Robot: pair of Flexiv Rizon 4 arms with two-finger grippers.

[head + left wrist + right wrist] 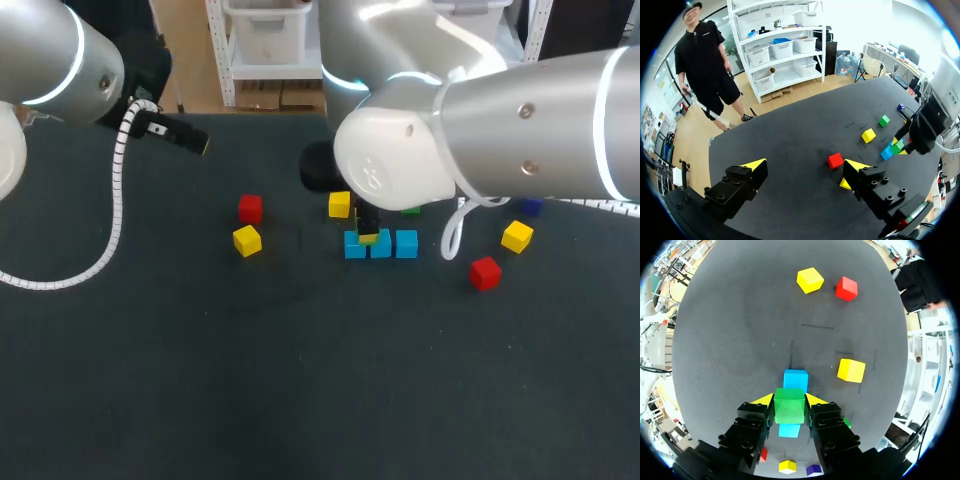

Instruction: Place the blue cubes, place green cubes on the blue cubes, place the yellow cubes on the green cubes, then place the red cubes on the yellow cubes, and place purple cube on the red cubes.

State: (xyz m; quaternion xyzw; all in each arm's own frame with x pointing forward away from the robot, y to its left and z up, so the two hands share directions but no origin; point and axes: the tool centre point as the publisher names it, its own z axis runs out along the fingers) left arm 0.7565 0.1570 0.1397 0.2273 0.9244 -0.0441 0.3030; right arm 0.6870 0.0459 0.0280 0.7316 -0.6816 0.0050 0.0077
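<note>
Hanging over the middle of the black table [200, 380], the right gripper [789, 400] clasps a green cube [789, 410], with one yellow-tipped finger pressed against each of two opposite sides. It holds this cube above the left part of a row of three blue cubes [380, 245]. In the right wrist view the front blue cube [795, 379] shows just ahead of the fingers. The rear blue cube [789, 430] shows just behind them, and the middle one is covered by the green. Whether the held cube already rests on the blue one beneath it cannot be told.

Just beyond the row lies a lone yellow cube [339, 204]. Beside that, a second green cube [410, 211] is mostly hidden under the right arm [520, 130]. To the right of the row, well apart from each other, lie the right yellow cube [517, 236], the right red cube [485, 272] and a purple cube [530, 207]. To the left, the left red cube [250, 208] and the left yellow cube [247, 240] sit near each other without touching.

The left gripper [805, 167] hangs above the table's far left part, its fingers spread wide with nothing between them. In its wrist view the left red cube lies just ahead of it, and the left yellow cube is partly hidden behind one finger.
</note>
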